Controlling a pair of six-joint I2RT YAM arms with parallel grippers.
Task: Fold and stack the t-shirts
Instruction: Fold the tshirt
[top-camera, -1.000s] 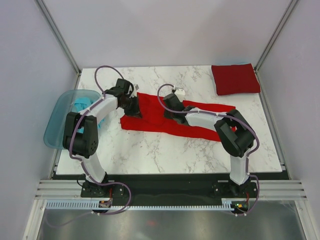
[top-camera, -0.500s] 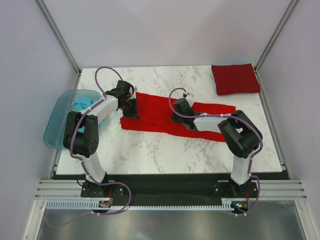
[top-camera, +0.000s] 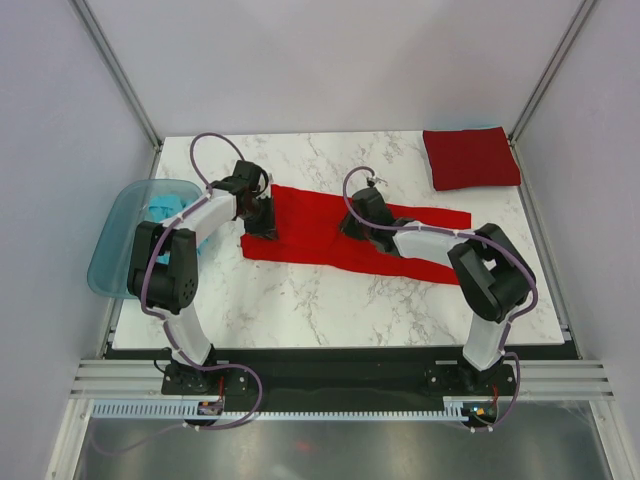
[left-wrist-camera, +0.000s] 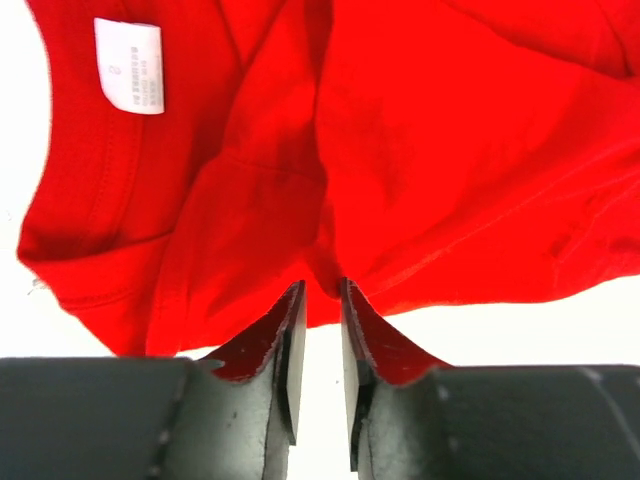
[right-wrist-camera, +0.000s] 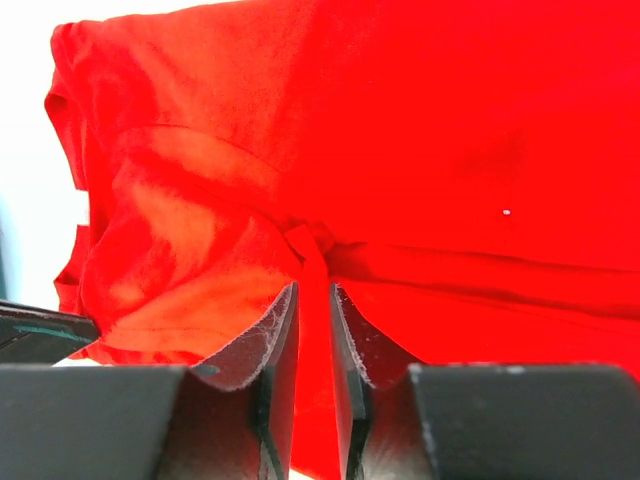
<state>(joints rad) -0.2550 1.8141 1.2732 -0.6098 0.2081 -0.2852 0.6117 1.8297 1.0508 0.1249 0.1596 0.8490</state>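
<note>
The bright red t-shirt (top-camera: 310, 238) lies as a long folded band across the middle of the marble table (top-camera: 300, 300). My left gripper (top-camera: 263, 222) is at its left end by the collar. In the left wrist view, my left gripper (left-wrist-camera: 322, 290) has its jaws slightly apart, with the shirt's hem (left-wrist-camera: 330, 280) just at the tips and bare table between the fingers. My right gripper (top-camera: 352, 222) is low on the band's middle. In the right wrist view, my right gripper (right-wrist-camera: 312, 292) is also slightly parted, with a raised ridge of red cloth (right-wrist-camera: 312, 255) running between the fingers.
A folded darker crimson t-shirt (top-camera: 470, 157) lies at the back right corner. A translucent blue tub (top-camera: 112, 250) hangs off the table's left edge with teal-blue cloth (top-camera: 165, 212) inside. A white label (left-wrist-camera: 128, 66) shows inside the red collar.
My right gripper moved only a little. The left arm has hardly moved. The band lies somewhat flatter.
</note>
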